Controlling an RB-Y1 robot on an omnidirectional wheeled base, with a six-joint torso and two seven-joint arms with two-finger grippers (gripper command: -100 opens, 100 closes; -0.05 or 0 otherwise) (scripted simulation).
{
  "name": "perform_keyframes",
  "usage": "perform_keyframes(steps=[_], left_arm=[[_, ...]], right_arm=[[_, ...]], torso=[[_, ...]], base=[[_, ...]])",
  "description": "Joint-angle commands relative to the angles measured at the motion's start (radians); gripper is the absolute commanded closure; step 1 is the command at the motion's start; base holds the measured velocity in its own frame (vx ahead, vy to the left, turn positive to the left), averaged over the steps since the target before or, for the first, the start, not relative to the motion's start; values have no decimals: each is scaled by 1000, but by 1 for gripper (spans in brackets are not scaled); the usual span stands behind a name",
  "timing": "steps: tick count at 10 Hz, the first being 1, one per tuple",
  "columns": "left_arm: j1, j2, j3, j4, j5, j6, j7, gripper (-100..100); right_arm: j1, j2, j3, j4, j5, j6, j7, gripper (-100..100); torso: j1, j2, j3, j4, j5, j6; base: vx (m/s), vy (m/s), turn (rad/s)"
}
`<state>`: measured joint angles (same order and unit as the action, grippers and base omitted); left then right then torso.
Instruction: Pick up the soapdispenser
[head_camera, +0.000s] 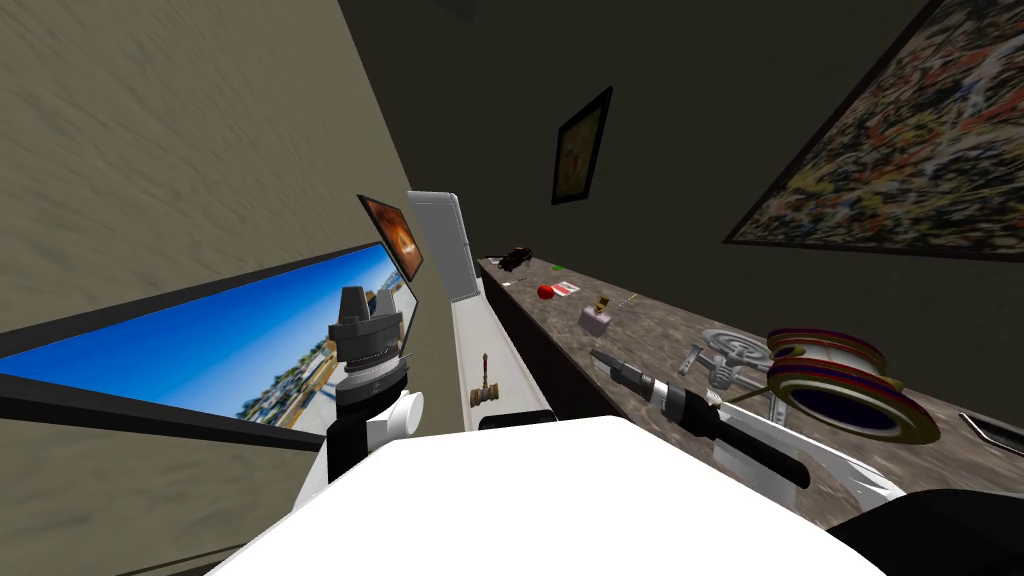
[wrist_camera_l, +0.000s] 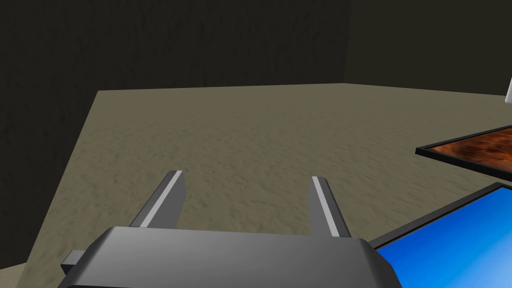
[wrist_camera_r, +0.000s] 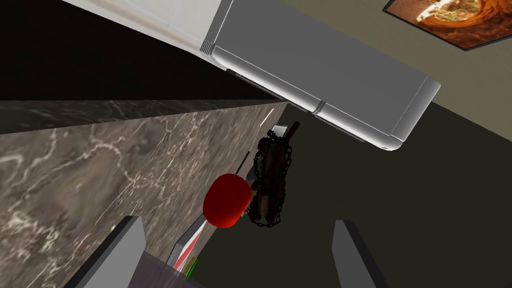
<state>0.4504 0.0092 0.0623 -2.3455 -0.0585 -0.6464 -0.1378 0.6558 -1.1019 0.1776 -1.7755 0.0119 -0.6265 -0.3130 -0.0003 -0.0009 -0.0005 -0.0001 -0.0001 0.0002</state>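
Note:
The soap dispenser (head_camera: 597, 318) is a small mauve bottle with a gold pump, upright on the dark marbled counter (head_camera: 660, 335). My right gripper (head_camera: 602, 356) reaches along the counter, its tips just short of the bottle. In the right wrist view this gripper (wrist_camera_r: 235, 255) is open. A mauve block (wrist_camera_r: 155, 274), apparently the bottle, sits low between the fingers, close to one finger (wrist_camera_r: 117, 250). My left gripper (head_camera: 365, 310) is raised at my left by the wall and is open (wrist_camera_l: 245, 200) with nothing between its fingers.
Beyond the bottle lie a red apple (head_camera: 545, 292) (wrist_camera_r: 227, 200) and a dark chained object (head_camera: 516, 257) (wrist_camera_r: 272, 180). A white fridge (head_camera: 445, 245) stands at the counter's far end. A large spool and a grey model spaceship sit to the right.

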Motion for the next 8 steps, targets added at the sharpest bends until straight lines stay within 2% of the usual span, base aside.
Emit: perform_keyframes(steps=[1,3,4,7,8], left_arm=[[0,0,0,0,0,0,0,0],[0,0,0,0,0,0,0,0],[0,0,0,0,0,0,0,0],[0,0,0,0,0,0,0,0],[0,0,0,0,0,0,0,0]], right_arm=[[14,-50,11,30,20,-2,-3,-100],[14,-91,11,30,20,-2,-3,-100],[27,-129,18,57,37,-6,-7,-100],[40,-221,24,84,54,-10,-10,-100],[40,-232,24,84,54,-10,-10,-100]], torso=[[0,0,0,0,0,0],[0,0,0,0,0,0],[0,0,0,0,0,0],[1,-1,0,0,1,0],[1,-1,0,0,1,0]], base=[[17,-6,32],[7,-2,11],[10,3,37],[14,2,25],[7,-2,0]])
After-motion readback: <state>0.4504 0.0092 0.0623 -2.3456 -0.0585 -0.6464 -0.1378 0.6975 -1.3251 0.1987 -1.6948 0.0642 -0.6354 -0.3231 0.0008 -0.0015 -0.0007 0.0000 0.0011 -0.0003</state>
